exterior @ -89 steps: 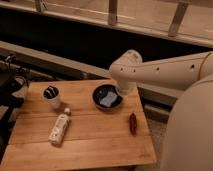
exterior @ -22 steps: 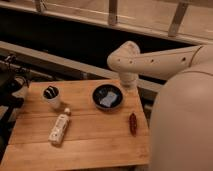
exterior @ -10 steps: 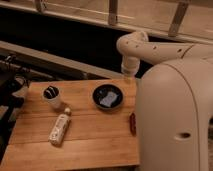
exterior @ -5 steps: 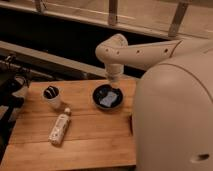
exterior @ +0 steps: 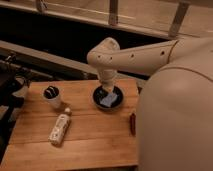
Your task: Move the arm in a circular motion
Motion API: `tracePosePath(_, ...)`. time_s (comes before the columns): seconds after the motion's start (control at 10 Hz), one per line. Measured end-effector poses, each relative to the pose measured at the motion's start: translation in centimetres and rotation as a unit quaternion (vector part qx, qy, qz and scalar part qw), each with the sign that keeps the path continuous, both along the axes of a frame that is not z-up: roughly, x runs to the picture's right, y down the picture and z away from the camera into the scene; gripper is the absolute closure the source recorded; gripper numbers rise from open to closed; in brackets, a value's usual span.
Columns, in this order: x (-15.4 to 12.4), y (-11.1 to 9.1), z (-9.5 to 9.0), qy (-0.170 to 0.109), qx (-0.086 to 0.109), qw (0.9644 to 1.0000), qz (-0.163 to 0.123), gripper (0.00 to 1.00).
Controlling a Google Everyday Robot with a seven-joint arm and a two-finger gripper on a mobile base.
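The arm (exterior: 150, 52) is large, smooth and white, with small dark holes along its tube. It reaches in from the right, bends at a rounded joint (exterior: 103, 54) and points down. Its lower end, with the gripper (exterior: 107, 89), hangs well above the back rim of a black bowl (exterior: 96, 98) on the wooden table (exterior: 90, 145). A thick near segment of the arm (exterior: 175, 120) fills the right side of the view and hides the table's right edge.
The bowl holds a pale blue flat piece (exterior: 108, 100). A white cup with dark contents (exterior: 51, 96) stands at the left. A white bottle (exterior: 60, 129) lies on its side in front. A small red object (exterior: 132, 123) lies at the right. Dark equipment (exterior: 10, 80) stands left of the table.
The arm's bent joint has swung from the back right to the left and forward, and its lower end has moved left with it. The table items have not moved.
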State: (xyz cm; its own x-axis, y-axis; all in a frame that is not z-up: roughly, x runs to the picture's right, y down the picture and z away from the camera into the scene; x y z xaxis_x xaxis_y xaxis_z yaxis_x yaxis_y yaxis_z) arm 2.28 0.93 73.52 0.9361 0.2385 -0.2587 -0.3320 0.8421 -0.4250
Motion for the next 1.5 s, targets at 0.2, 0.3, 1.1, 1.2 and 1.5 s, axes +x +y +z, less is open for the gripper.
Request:
tracePosePath(0.2, -0.6, 0.7, -0.7, -0.005, 0.004, 1.0, -0.002, 1.0)
tracePosePath(0.3, -0.7, 0.6, -0.7, -0.009, 0.004, 0.9999, -0.004, 1.0)
tracePosePath(1.1, 5.2, -0.5, 0.1, -0.023, -0.001, 0.9997, 0.001, 1.0)
tracePosePath(1.2, 6.2, -1.0, 0.5, -0.027, -0.001, 0.9996, -0.002, 1.0)
tracePosePath(1.5, 7.1, -1.3, 0.4, -0.03, 0.001, 0.9995, -0.013, 1.0)
